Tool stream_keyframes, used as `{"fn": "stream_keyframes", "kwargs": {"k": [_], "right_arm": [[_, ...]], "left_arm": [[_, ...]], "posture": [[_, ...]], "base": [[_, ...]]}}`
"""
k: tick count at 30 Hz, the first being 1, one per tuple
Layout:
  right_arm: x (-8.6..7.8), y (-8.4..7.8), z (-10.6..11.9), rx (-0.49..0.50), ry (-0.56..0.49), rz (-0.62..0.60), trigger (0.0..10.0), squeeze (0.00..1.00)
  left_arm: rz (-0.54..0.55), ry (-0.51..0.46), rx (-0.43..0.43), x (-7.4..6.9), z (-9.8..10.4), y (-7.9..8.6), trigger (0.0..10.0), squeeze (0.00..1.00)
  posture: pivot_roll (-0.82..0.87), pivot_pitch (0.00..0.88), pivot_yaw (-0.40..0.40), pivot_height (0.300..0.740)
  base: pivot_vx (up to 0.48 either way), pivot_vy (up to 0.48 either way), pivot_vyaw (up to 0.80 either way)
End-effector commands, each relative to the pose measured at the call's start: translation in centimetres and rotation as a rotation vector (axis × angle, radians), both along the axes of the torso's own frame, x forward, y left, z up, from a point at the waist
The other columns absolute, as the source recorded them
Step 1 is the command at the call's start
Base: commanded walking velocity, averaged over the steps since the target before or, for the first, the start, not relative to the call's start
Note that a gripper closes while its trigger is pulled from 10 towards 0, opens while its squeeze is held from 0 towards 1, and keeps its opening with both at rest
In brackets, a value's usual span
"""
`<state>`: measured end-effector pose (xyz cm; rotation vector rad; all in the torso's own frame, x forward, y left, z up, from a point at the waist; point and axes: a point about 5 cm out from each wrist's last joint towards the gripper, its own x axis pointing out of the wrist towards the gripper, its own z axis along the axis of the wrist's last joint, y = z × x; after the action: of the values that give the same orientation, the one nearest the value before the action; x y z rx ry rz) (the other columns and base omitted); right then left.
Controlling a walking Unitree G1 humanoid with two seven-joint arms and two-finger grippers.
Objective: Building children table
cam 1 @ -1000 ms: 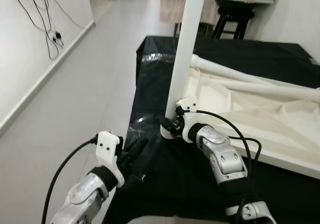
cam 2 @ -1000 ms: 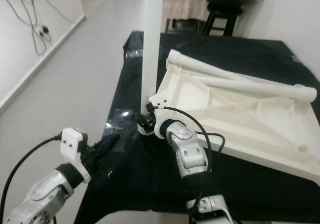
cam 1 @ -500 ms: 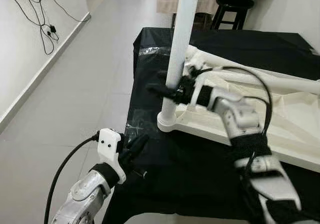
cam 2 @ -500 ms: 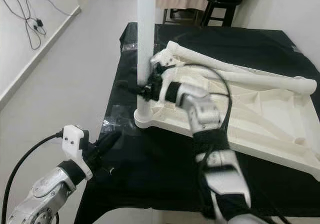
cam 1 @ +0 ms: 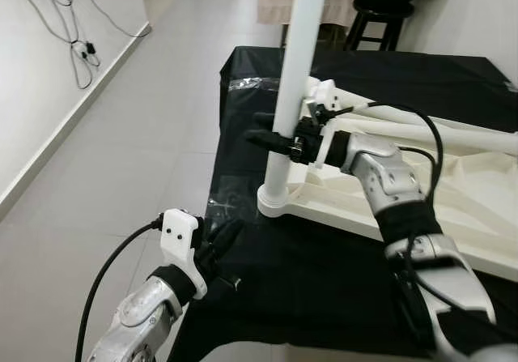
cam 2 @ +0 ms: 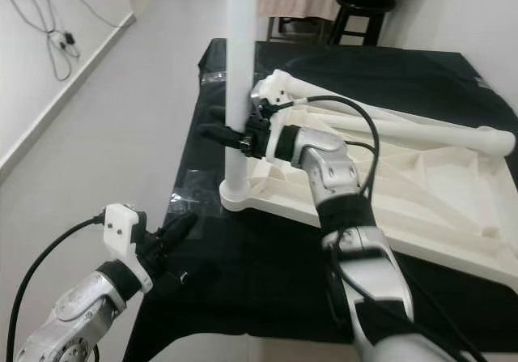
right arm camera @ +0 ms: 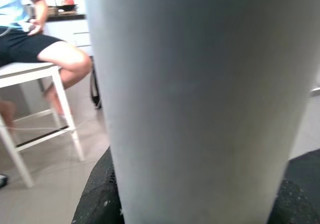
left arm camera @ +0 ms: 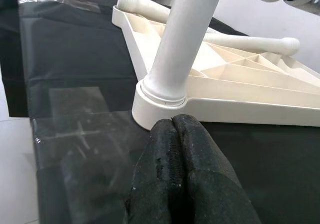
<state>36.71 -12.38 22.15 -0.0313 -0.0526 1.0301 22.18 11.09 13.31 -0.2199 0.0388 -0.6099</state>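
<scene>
Left eye view: white tabletop lies upside down on a table covered with a black cloth, ribbed underside up. One white leg stands upright in the socket at the tabletop's near-left corner. Right gripper is clamped around that leg partway up, one black finger on each side. Right wrist view confirms it: leg surface right up against the camera, finger pads on both sides. Two more loose legs lie flat across the far side of the tabletop. Left gripper hovers low by the near-left table edge, fingers pressed together, holding nothing. In the left wrist view its tips point at the leg's base collar, near but apart.
</scene>
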Motion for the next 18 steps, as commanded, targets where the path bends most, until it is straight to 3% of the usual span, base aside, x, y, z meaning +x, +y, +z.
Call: {"fn": "stream_keyframes", "kwargs": {"k": [1, 2, 3, 4, 5, 6, 7, 8, 10, 12, 15, 16, 18], "right_arm": [[-0.2, -1.0, -3.6, -0.07, 0.136, -0.171, 0.0, 0.0], [-0.2, -1.0, -3.6, -0.07, 0.136, -0.171, 0.0, 0.0], [-0.3, -1.3, -4.3, -0.069, 0.156, -0.296, 0.0, 0.0], [-0.3, -1.3, -4.3, -0.069, 0.156, -0.296, 0.0, 0.0], [-1.1, -1.8, -6.1, -0.094, 0.194, -0.653, 0.0, 0.0], [-3.5, 1.0, -8.4, -0.176, 0.232, -0.608, 0.0, 0.0], [-3.5, 1.0, -8.4, -0.176, 0.232, -0.608, 0.0, 0.0], [-4.8, 2.5, -9.0, -0.171, 0.248, -0.588, 0.0, 0.0], [-5.0, 3.3, -8.8, -0.153, 0.24, -0.558, 0.0, 0.0], [-3.8, 3.9, -8.2, -0.133, 0.227, -0.523, 0.0, 0.0], [-3.2, 4.4, -8.1, -0.151, 0.222, -0.497, 0.0, 0.0], [-3.1, 4.8, -7.9, -0.168, 0.212, -0.476, 10.0, 0.0], [-3.0, 5.2, -7.6, -0.151, 0.211, -0.436, 10.0, 0.0]], "left_arm": [[0.003, 0.005, 0.004, -0.2, 0.0, 0.2, 10.0, 0.0], [0.003, 0.005, 0.004, -0.2, 0.0, 0.2, 10.0, 0.0], [0.004, 0.005, 0.005, -0.2, 0.0, 0.2, 10.0, 0.0], [0.004, 0.005, 0.005, -0.2, 0.0, 0.2, 10.0, 0.0], [0.006, 0.004, 0.007, -0.2, 0.0, 0.4, 10.0, 0.0], [0.004, 0.006, 0.01, -0.1, 0.0, 0.6, 10.0, 0.0], [0.004, 0.006, 0.01, -0.1, 0.0, 0.6, 10.0, 0.0], [0.003, 0.007, 0.012, 0.0, -0.1, 0.7, 10.0, 0.0], [0.0, 0.009, 0.011, 0.1, -0.1, 0.7, 10.0, 0.0], [-0.005, 0.012, 0.011, 0.3, -0.1, 0.7, 10.0, 0.0], [0.007, 0.005, 0.019, 0.3, -0.1, 0.7, 10.0, 0.0], [0.014, 0.002, 0.019, 0.3, -0.1, 0.8, 10.0, 0.0], [0.018, 0.001, 0.02, 0.3, -0.1, 0.8, 10.0, 0.0]], "posture": [[0.05, 0.108, -0.066, 0.74], [0.05, 0.108, -0.066, 0.74], [0.05, 0.108, -0.066, 0.74], [0.05, 0.108, -0.066, 0.74], [0.04, 0.115, -0.054, 0.74], [0.02, 0.11, -0.035, 0.74], [0.02, 0.11, -0.035, 0.74], [0.01, 0.106, -0.032, 0.74], [0.03, 0.103, -0.038, 0.74], [0.03, 0.095, -0.043, 0.74], [0.04, 0.097, -0.045, 0.74], [0.05, 0.094, -0.044, 0.74], [0.05, 0.094, -0.044, 0.74]], "base": [[0.0, 0.0, 0.0], [0.0, 0.0, 0.0], [0.0, 0.0, 0.0], [0.0, 0.0, 0.0], [0.0, 0.0, 0.0], [0.0, 0.0, 0.0], [0.0, 0.0, 0.0], [0.0, 0.0, 0.0], [0.0, 0.0, 0.0], [0.0, 0.0, 0.0], [0.0, 0.0, 0.0], [0.0, 0.0, 0.0], [0.0, 0.0, 0.0]]}}
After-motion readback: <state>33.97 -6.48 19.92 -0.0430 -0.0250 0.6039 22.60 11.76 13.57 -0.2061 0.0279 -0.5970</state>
